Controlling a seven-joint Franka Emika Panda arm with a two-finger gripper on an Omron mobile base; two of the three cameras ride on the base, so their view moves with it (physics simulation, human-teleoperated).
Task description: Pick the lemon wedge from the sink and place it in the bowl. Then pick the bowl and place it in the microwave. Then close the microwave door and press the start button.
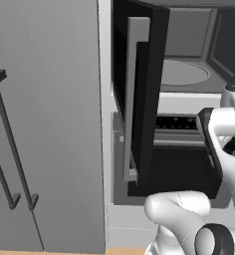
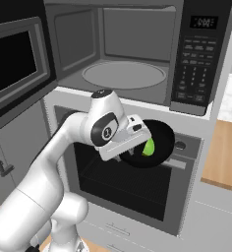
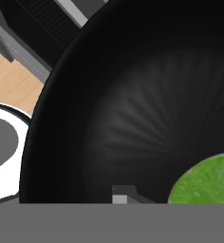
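Black bowl (image 2: 157,142) held aloft below open microwave (image 2: 125,54), seemingly tilted, lemon wedge (image 2: 148,146) inside

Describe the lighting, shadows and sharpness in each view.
Left base view: flat, even rendered light; microwave door edge-on and near-black, detail lost. Right base view: sharp, soft shading inside the microwave, no glare; bowl a dark disc. Hand view: bowl so close it crops; faint radial sheen; lemon wedge bright, slightly soft.
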